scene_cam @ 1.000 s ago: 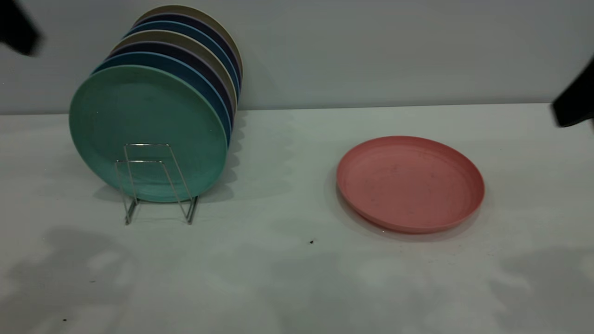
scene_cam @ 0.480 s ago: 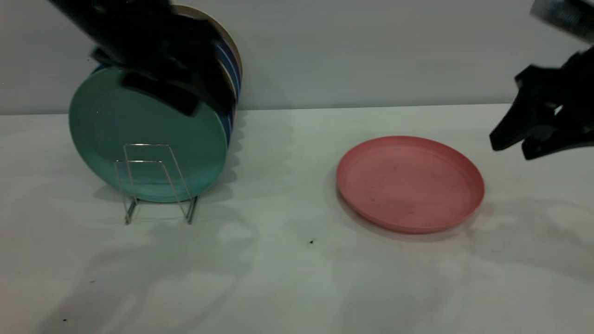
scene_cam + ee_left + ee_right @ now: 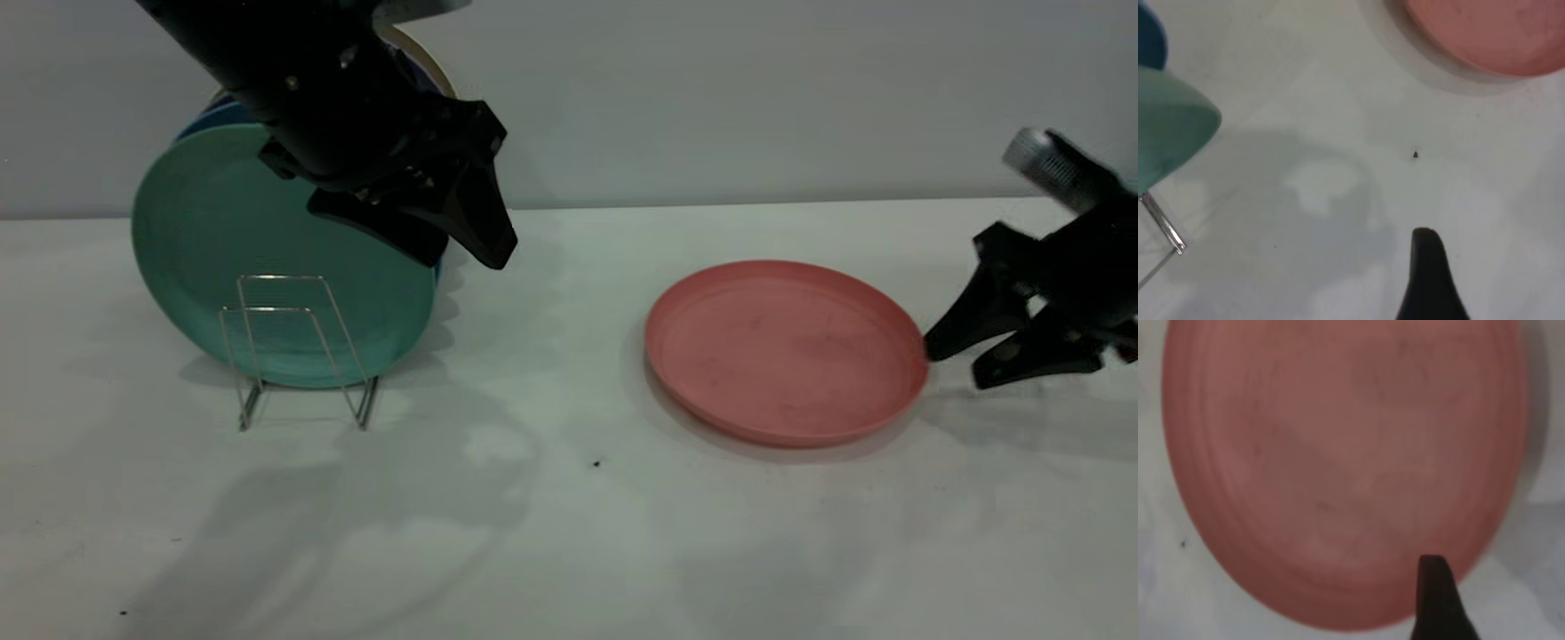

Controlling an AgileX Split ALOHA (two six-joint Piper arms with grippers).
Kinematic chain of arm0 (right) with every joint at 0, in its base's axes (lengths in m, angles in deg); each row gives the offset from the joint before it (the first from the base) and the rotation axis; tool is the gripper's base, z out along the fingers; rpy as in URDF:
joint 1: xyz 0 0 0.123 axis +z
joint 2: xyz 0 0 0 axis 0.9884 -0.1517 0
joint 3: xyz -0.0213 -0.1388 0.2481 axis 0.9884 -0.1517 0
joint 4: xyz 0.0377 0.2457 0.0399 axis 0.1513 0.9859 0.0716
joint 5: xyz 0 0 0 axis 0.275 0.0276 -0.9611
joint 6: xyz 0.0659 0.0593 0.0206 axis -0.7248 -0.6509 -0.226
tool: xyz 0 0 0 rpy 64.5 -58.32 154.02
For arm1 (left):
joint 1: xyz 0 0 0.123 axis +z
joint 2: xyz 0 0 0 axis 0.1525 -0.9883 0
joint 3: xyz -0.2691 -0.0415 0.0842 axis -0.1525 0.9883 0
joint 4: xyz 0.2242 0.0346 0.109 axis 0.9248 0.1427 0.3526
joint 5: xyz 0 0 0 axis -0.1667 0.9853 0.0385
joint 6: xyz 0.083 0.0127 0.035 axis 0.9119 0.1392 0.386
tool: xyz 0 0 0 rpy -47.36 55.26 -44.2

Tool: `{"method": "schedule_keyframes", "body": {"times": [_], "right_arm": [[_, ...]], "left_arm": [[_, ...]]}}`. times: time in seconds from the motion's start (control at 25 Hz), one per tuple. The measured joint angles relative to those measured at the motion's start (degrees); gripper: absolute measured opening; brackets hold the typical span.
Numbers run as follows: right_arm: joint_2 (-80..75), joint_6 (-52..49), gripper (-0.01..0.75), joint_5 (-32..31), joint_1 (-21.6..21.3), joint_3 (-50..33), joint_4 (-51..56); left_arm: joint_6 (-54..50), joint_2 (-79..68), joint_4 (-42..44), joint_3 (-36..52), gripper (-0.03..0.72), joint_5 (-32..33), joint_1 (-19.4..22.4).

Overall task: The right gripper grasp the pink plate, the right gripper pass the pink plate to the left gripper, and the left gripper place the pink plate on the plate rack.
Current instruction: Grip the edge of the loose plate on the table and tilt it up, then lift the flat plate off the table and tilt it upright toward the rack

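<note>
The pink plate (image 3: 782,351) lies flat on the white table, right of centre. My right gripper (image 3: 953,366) is open, low over the table just right of the plate's right rim, fingers pointing at the rim. In the right wrist view one of its fingers (image 3: 1437,600) overlaps the edge of the pink plate (image 3: 1345,467). My left gripper (image 3: 467,258) is open and empty, hanging above the table in front of the racked plates. The plate rack (image 3: 298,356) shows two empty wire loops at its near end. The left wrist view shows one finger (image 3: 1426,280) and part of the pink plate (image 3: 1491,33).
A teal-green plate (image 3: 249,267) stands upright in the rack with several blue, purple and tan plates behind it, partly hidden by the left arm. A small dark speck (image 3: 596,463) lies on the table. The grey wall runs along the back.
Both arms have come in from the frame edges. The left gripper moved down and right in front of the racked plates. The right gripper came down to the pink plate's right rim.
</note>
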Motion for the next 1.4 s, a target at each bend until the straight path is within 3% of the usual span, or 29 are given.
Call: {"method": "schedule_keyframes", "body": {"times": [0.6, 0.72, 0.88, 0.96, 1.16, 1.4], "right_arm": [[-7.9, 5.0, 0.452, -3.2, 1.6, 3.4, 12.8], [-8.5, 5.4, 0.370, -2.6, 2.7, 3.4, 14.2], [-8.9, 7.9, 0.087, -1.9, 3.2, 3.5, 14.2], [-8.9, 13.2, 0.030, -3.4, 3.2, 3.5, 14.3], [-7.0, 23.2, 0.020, -11.7, 3.7, 3.4, 13.9], [-3.6, 25.1, 0.019, -17.3, 4.8, 3.4, 12.9]], "left_arm": [[-0.1, -0.3, -0.1, -0.1, 0.530, -0.2, -0.1], [-0.1, -0.6, -0.1, -0.1, 0.530, -0.8, -0.1], [-0.1, -0.6, -0.3, -0.1, 0.530, -2.3, -0.1], [-0.3, -0.6, -1.5, -0.1, 0.530, -2.5, -0.1], [-0.5, -1.6, -7.7, -0.1, 0.530, -3.1, -0.1], [2.0, -4.3, -12.4, -0.1, 0.530, -5.0, -0.6]]}}
